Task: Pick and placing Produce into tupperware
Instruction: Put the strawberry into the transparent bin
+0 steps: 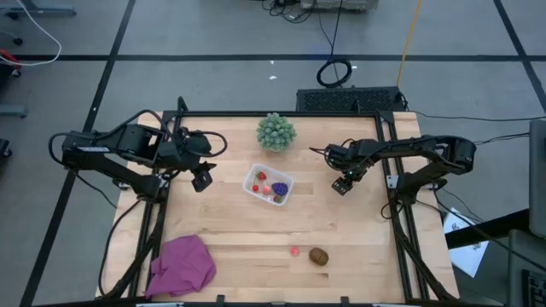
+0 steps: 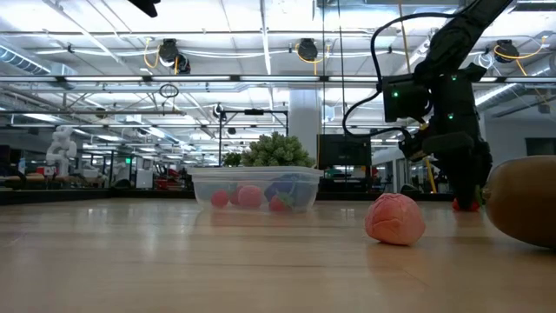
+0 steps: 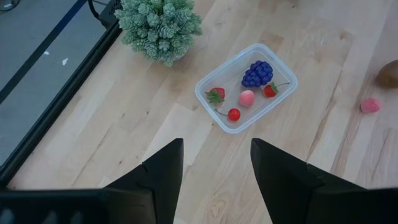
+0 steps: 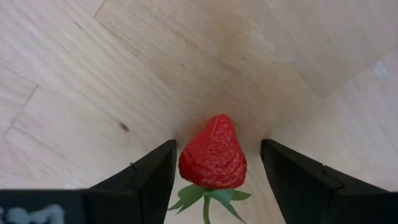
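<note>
At centre left of the high view, the left gripper (image 1: 202, 181) is held released and empty. The tupperware (image 1: 269, 185) is seen mid-frame, several berries inside. Right of it, the right gripper (image 1: 341, 185) is lowered with its fingers parted around a strawberry (image 4: 213, 154), seemingly not yet clamped. A pink piece (image 1: 294, 251) and brown oval (image 1: 318, 256) lie lower centre.

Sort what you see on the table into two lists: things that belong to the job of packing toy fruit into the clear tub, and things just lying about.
Belongs to the job:
clear tub already holding several fruits
strawberry between the right gripper jaws
pink fruit
brown oval fruit

Just lying about:
green spiky ball
magenta cloth
</note>
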### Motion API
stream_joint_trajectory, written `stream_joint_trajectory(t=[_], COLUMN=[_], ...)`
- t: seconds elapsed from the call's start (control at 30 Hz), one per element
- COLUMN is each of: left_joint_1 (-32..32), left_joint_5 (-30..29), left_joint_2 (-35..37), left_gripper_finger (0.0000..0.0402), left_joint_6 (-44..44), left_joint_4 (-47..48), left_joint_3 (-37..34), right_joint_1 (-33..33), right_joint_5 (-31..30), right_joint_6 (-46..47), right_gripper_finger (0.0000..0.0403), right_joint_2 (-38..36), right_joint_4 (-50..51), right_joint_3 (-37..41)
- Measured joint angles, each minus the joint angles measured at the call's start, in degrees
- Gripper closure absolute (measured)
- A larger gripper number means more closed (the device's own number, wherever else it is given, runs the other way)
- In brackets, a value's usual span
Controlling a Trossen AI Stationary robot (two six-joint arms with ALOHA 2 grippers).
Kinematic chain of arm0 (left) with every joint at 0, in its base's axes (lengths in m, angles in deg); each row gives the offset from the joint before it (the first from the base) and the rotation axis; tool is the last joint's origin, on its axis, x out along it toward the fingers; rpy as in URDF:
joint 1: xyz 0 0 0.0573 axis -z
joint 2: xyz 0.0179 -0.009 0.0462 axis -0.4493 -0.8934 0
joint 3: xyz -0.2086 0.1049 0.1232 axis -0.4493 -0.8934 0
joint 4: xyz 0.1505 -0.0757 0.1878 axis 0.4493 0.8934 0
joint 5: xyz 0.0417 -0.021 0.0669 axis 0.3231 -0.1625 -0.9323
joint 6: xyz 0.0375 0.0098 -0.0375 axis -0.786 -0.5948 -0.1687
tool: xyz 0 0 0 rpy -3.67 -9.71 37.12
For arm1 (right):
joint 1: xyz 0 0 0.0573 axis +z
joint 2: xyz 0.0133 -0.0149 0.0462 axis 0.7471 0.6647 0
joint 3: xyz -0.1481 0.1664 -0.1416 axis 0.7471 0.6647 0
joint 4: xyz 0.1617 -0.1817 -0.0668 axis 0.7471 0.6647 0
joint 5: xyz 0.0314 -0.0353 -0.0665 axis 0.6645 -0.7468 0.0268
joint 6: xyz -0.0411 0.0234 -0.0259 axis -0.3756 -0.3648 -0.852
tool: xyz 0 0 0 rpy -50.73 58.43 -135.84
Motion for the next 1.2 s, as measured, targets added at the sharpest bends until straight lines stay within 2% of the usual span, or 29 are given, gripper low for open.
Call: stream_joint_trajectory(t=[0.3, 0.77, 1.2], left_joint_1=[0.00, 0.00, 0.00], left_joint_5=[0.00, 0.02, 0.02], left_joint_2=[0.00, 0.00, 0.00], left_gripper_finger=[0.0210, 0.0211, 0.0210], left_joint_6=[0.00, 0.00, 0.00], left_joint_4=[0.00, 0.00, 0.02], left_joint_3=[0.00, 0.00, 0.00], right_joint_1=[0.00, -0.01, 1.19], right_joint_5=[0.01, -0.42, 0.93], right_joint_6=[0.46, 0.48, 0.04], right_gripper_finger=[0.0174, 0.0238, 0.0248], right_joint_2=[0.04, 0.09, 0.31], right_joint_4=[0.07, 0.34, 2.37], right_joint_3=[0.04, 0.02, -7.18])
